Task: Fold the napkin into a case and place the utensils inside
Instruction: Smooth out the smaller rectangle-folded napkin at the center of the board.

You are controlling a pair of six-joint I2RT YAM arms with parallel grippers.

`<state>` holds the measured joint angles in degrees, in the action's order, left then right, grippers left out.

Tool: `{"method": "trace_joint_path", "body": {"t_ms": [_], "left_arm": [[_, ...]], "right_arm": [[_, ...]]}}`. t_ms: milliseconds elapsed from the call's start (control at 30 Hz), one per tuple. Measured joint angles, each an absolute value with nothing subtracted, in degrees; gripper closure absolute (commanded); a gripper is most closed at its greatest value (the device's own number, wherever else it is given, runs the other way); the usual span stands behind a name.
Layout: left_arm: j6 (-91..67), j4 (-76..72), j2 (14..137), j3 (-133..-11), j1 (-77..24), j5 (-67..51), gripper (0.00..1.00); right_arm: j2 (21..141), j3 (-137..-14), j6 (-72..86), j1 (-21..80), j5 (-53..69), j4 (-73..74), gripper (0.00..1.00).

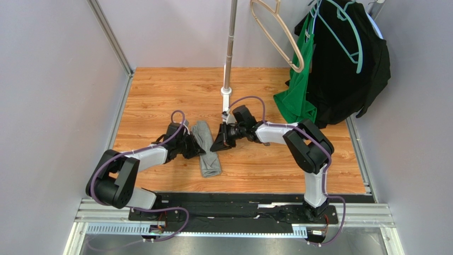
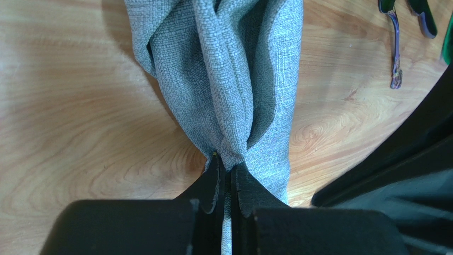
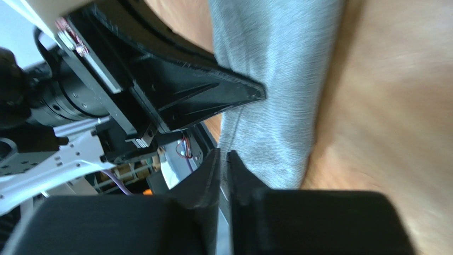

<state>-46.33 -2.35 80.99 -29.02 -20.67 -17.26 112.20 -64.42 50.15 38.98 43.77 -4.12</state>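
The grey napkin [image 1: 206, 150] lies on the wooden table as a narrow, bunched strip between my two grippers. My left gripper [image 2: 228, 167] is shut on its gathered edge, and folds of the napkin [image 2: 228, 79] fan away from the pinch. My right gripper [image 3: 224, 158] meets the opposite long edge of the napkin [image 3: 276, 95], its jaws still closing beside that edge. The left gripper's finger [image 3: 212, 93] shows just across the cloth. The utensils [image 2: 396, 58] lie on the wood at the far right of the left wrist view; in the top view they are hidden.
A metal pole [image 1: 229, 53] stands on its white foot just behind the right gripper [image 1: 220, 142]. A green garment [image 1: 298, 90] and a black garment [image 1: 348, 64] hang on hangers at the back right. The table's front rail [image 1: 239, 199] runs near the arm bases.
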Motion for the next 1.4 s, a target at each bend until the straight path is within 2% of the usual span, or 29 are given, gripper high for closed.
{"method": "trace_joint_path", "body": {"t_ms": [200,300,333,400,433,467,500,533,567,667,767,1067,1200,1233,1300,1333,1400], "left_arm": [[-49.0,-4.1,78.5,-26.2,-21.1,-16.2,0.98],[-49.6,-4.2,78.3,-26.2,-21.4,-15.7,0.84],[-49.8,-4.2,78.3,-26.2,-21.5,-15.5,0.77],[-49.8,-3.7,78.0,-26.2,-21.7,-15.1,0.72],[-49.9,-3.1,77.5,-26.2,-21.8,-14.8,0.66],[-49.8,-1.7,76.7,-26.3,-21.8,-14.3,0.52],[-49.6,-0.3,75.7,-26.4,-21.8,-13.8,0.31],[-49.4,1.8,74.6,-26.8,-21.8,-13.0,0.02],[-49.3,4.3,73.1,-27.4,-21.8,-12.1,0.01],[-48.1,11.5,69.8,-31.5,-21.6,-9.0,0.01],[-45.4,17.5,71.5,-39.2,-19.9,-7.0,0.01],[-37.0,23.3,89.8,-54.5,-15.3,-8.4,0.01],[-35.0,24.4,96.4,-57.4,-14.8,-10.4,0.14],[-34.5,24.4,97.3,-57.8,-14.7,-10.6,0.27],[-34.1,24.3,97.6,-58.4,-14.4,-11.0,0.44],[-33.8,24.0,97.8,-58.5,-14.1,-11.2,0.57],[-33.3,23.6,98.3,-58.6,-13.2,-12.2,0.67]], "right_arm": [[112.4,-62.2,51.8,44.2,43.8,-9.3,0.98],[113.8,-60.7,53.2,46.0,44.0,-12.3,1.0],[114.3,-59.9,53.6,46.2,44.0,-13.3,1.0],[115.5,-58.6,54.3,46.5,44.0,-14.3,1.0],[116.3,-58.2,54.4,46.4,44.0,-14.5,1.0],[117.0,-58.0,54.5,46.4,44.1,-14.7,1.0],[117.7,-58.0,54.6,46.4,44.1,-14.8,1.0],[118.1,-58.0,54.7,46.4,44.2,-15.0,1.0],[118.4,-58.0,54.8,46.4,44.6,-15.3,1.0],[118.5,-58.0,54.7,46.4,44.7,-15.8,1.0],[118.5,-58.0,54.1,46.4,44.7,-15.8,1.0],[118.5,-58.0,53.1,46.4,44.8,-15.8,1.0],[118.5,-58.0,52.4,46.4,44.9,-15.7,1.0],[118.5,-58.0,52.2,46.4,44.9,-15.7,1.0],[118.5,-57.6,51.6,46.4,44.9,-15.9,1.0],[118.4,-57.3,51.3,46.4,45.0,-16.1,1.0],[117.9,-56.6,50.5,46.4,45.1,-16.3,1.0]]}}
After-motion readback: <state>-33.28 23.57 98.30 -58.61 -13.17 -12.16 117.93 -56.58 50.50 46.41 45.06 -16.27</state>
